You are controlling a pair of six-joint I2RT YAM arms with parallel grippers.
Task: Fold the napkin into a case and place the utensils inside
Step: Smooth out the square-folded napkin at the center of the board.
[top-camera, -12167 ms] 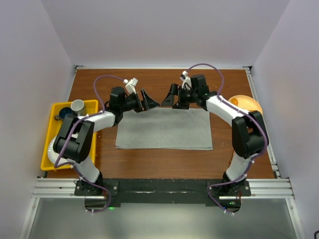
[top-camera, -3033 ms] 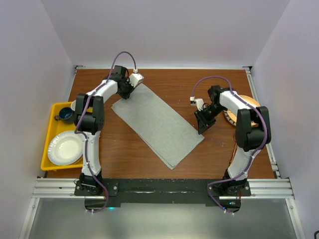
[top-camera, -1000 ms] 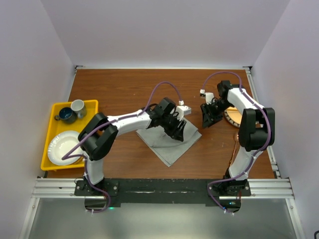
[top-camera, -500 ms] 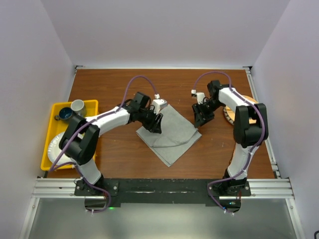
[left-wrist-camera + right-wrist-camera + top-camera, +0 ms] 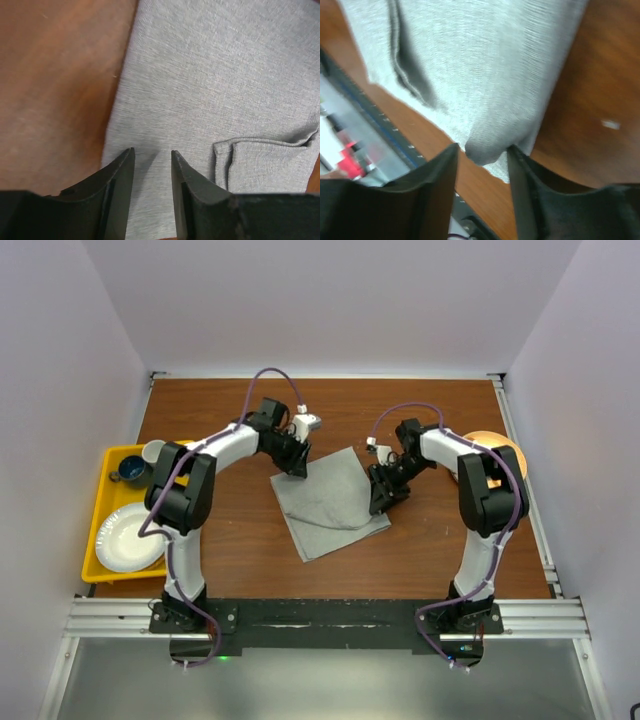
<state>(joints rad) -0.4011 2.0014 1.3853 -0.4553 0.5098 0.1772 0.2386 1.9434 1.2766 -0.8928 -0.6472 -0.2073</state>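
The grey napkin (image 5: 328, 502) lies folded into a tilted, layered rectangle in the middle of the table. My left gripper (image 5: 298, 468) hovers over its upper left edge. In the left wrist view the jaws stand open over flat napkin (image 5: 215, 75) with nothing between them (image 5: 152, 152), and a folded hem (image 5: 265, 147) lies to the right. My right gripper (image 5: 380, 502) is at the napkin's right edge. Its jaws are open around a raised fold of the cloth (image 5: 487, 145), which touches one finger and leaves a gap at the other. The utensils are hidden.
A yellow tray (image 5: 100, 465) at the left edge holds a white plate (image 5: 125, 537), a dark cup (image 5: 130, 470) and a grey cup (image 5: 152, 452). A round orange-brown dish (image 5: 495, 448) sits at the right behind my right arm. Walls close in on three sides.
My left gripper drew back from the napkin's right side to its upper left edge. My right gripper moved down and left onto the right edge. The napkin shifted and turned slightly.
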